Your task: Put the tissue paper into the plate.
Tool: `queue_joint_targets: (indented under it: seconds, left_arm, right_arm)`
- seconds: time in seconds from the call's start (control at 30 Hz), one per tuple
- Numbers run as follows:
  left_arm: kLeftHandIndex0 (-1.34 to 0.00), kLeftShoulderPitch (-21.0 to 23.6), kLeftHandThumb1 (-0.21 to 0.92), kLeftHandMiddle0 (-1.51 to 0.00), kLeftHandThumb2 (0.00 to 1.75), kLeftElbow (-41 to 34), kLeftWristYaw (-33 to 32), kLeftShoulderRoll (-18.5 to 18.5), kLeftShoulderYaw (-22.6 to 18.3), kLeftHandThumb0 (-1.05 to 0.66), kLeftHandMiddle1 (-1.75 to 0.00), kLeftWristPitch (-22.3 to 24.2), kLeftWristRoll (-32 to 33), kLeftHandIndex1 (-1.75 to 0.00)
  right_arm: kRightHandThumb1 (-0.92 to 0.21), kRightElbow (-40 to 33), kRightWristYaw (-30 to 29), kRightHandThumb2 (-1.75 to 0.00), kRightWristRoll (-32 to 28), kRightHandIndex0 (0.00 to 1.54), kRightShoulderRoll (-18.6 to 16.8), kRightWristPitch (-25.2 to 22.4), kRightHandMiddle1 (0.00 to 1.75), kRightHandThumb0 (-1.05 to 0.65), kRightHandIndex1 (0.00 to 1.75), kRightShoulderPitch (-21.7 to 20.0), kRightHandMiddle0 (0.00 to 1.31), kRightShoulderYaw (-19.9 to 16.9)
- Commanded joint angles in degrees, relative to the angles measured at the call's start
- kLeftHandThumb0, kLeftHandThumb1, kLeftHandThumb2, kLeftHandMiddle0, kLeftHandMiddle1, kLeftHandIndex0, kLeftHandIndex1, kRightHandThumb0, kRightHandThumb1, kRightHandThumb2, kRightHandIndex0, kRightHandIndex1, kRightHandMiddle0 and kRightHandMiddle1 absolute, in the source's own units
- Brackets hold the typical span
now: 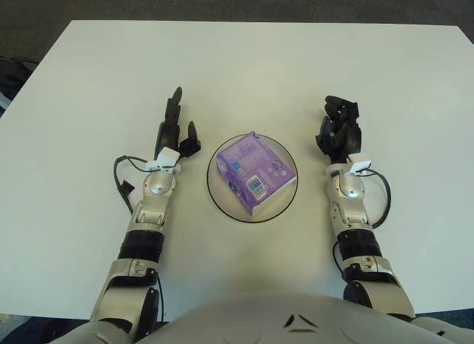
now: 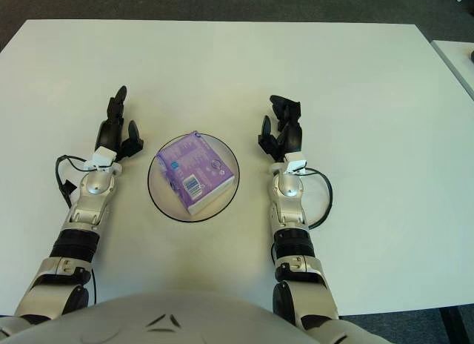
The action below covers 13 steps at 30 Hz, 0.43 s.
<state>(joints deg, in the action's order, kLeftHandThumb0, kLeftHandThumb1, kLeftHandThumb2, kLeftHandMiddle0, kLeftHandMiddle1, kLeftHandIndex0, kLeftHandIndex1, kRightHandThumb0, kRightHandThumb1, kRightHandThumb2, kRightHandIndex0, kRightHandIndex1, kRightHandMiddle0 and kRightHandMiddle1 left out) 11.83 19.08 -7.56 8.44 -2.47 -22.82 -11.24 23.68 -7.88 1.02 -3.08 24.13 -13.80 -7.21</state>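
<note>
A purple pack of tissue paper (image 1: 255, 171) lies inside the round dark-rimmed plate (image 1: 218, 198) at the table's middle. My left hand (image 1: 178, 129) is just left of the plate, fingers stretched out and holding nothing, apart from the pack. On the other side of the plate my right hand (image 1: 338, 129) shows with relaxed fingers, also holding nothing.
The white table (image 1: 244, 62) extends well beyond both hands. Dark floor lies past its far edge, and a black object (image 1: 9, 70) shows off the left edge. A second white surface (image 2: 458, 55) shows at the far right.
</note>
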Motion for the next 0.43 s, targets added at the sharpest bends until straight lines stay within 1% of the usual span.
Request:
queue_joint_targets:
  seconds: [0.0,0.1,0.4]
  left_arm:
    - [0.0,-2.5,0.92,-0.09,1.11,5.0,-0.9,-0.8,-0.3,-0.85,-0.02,-1.9,0.9,-0.23]
    - [0.0,-2.3,0.92,-0.1,1.12,7.0,-1.1,-0.6,-0.2,-0.85,-0.02,-3.9,1.0,-0.24]
    - [0.0,-1.9,0.92,-0.11,1.12,11.1,-1.9,-1.0,-0.1,-0.85,-0.03,-7.4,1.4,-0.24]
  right_arm:
    - [-0.92,5.7,0.0,-0.67,-0.6,0.26,-0.8,-5.9,1.2,-0.55,0.59,9.5,0.01,-0.1]
    - [-0.91,5.5,-0.1,-0.67,-0.5,0.26,-0.8,-6.1,1.2,-0.54,0.59,9.6,0.01,0.0]
    - [-0.88,4.8,-0.3,-0.7,-0.1,0.26,-0.8,-6.6,1.2,-0.52,0.61,9.9,0.0,0.2]
